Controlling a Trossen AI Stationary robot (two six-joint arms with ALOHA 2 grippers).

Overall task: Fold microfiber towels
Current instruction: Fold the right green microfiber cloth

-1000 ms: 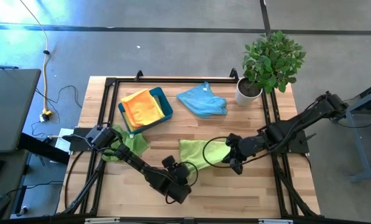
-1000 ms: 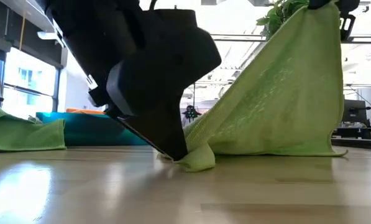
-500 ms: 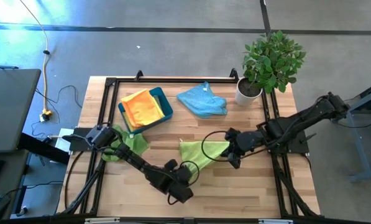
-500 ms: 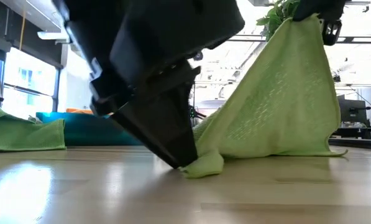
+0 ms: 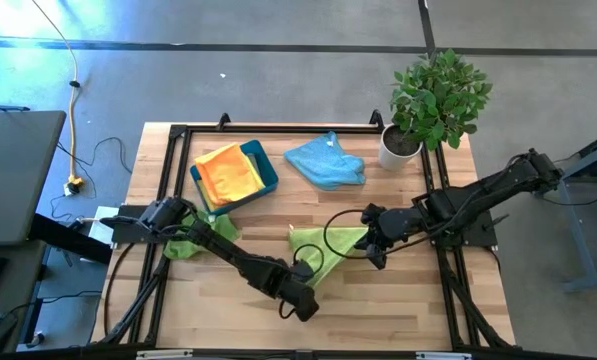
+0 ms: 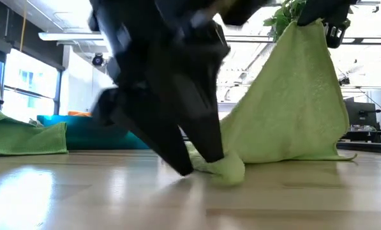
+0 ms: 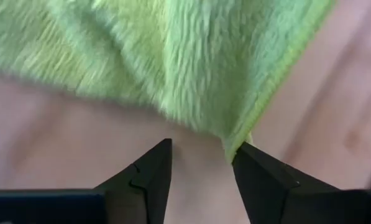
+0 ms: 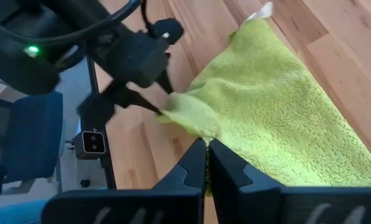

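Left claw open at lime towel's low corner

Left claw [image 6: 200, 163] sits on the wooden table [image 5: 398, 310], fingers spread beside the soft lime-green microfiber towel [image 6: 292, 108], gripping nothing; right claw [image 5: 376, 252], pinched shut, holds that towel's raised edge above mid-table

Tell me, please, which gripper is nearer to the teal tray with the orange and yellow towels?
Left. The left gripper is at the table's front, diagonally below the teal tray. The right gripper holds up the lime green towel farther right.
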